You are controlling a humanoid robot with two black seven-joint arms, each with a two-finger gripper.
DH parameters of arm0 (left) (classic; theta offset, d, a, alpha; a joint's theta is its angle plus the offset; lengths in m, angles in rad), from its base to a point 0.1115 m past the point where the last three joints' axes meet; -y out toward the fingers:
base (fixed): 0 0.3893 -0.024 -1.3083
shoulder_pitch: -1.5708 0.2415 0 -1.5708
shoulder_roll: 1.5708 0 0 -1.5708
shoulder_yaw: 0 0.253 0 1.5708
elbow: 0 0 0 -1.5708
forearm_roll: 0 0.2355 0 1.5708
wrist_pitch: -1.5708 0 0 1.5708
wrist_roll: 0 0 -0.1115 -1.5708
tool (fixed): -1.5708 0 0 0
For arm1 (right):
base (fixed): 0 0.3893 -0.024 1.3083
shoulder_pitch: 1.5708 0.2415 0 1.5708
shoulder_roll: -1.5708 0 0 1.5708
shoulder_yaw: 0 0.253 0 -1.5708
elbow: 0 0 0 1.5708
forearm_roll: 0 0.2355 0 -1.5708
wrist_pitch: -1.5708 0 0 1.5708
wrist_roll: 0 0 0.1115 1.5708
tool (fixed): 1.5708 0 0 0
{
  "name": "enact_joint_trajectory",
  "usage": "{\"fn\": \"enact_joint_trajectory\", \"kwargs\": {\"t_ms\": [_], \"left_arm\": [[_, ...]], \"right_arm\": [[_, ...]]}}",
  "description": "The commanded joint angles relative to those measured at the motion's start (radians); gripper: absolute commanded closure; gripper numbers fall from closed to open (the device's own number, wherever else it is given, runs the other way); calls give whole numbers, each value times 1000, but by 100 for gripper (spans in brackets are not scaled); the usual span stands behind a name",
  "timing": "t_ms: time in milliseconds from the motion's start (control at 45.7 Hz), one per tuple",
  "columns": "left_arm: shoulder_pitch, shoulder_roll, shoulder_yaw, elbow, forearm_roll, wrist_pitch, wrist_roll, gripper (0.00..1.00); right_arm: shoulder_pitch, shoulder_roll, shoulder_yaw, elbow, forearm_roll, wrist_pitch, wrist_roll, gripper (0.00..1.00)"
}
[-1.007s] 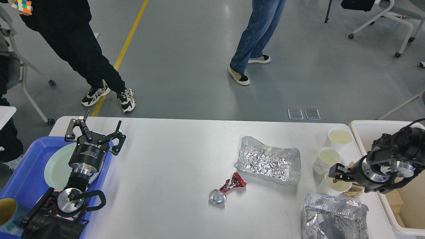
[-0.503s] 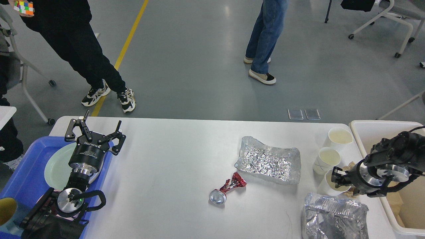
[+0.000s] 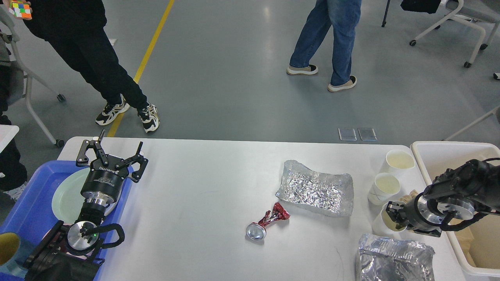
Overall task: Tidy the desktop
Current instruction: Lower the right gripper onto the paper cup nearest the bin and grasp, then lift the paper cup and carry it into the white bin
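Observation:
The white-grey desktop (image 3: 203,195) carries a crushed red can (image 3: 267,222), a crumpled foil tray (image 3: 316,189), a second foil tray (image 3: 394,257) at the front right edge, and three paper cups (image 3: 398,162) (image 3: 384,187) (image 3: 381,225) in a row at the right. My right gripper (image 3: 393,215) is at the rim of the nearest cup; its dark fingers cannot be told apart. My left gripper (image 3: 111,154) is open and empty, above the right edge of the blue tray (image 3: 27,203).
The blue tray holds a pale green plate (image 3: 66,199), and a yellow cup (image 3: 8,248) stands at its near corner. A cream-white bin (image 3: 449,150) stands off the table's right end. Two people are on the floor beyond the table.
My right gripper has dropped lower and come slightly nearer, staying at the nearest paper cup. The left arm has not moved. The person in jeans has walked to the right.

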Motion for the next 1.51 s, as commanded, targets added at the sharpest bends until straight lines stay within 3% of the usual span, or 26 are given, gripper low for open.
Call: {"fn": "enact_joint_trajectory", "kwargs": {"t_ms": [0, 241, 525, 635, 854, 1051, 1291, 1488], "left_arm": [[0, 0, 0, 0, 0, 0, 0, 4], [0, 0, 0, 0, 0, 0, 0, 4], [0, 0, 0, 0, 0, 0, 0, 4], [0, 0, 0, 0, 0, 0, 0, 4], [0, -2, 0, 0, 0, 0, 0, 4], [0, 0, 0, 0, 0, 0, 0, 4], [0, 0, 0, 0, 0, 0, 0, 4], [0, 0, 0, 0, 0, 0, 0, 4]], "right_arm": [[18, -9, 7, 11, 1, 15, 0, 100], [133, -32, -9, 72, 3, 64, -3, 100], [465, -78, -80, 161, 11, 415, -3, 100], [623, -69, -146, 242, 9, 476, -5, 100], [978, -41, -232, 434, 9, 510, -5, 100], [1188, -45, -268, 499, 11, 590, -6, 100], [1204, -51, -308, 499, 11, 559, -6, 100], [1170, -77, -406, 471, 9, 477, -5, 100]]}}
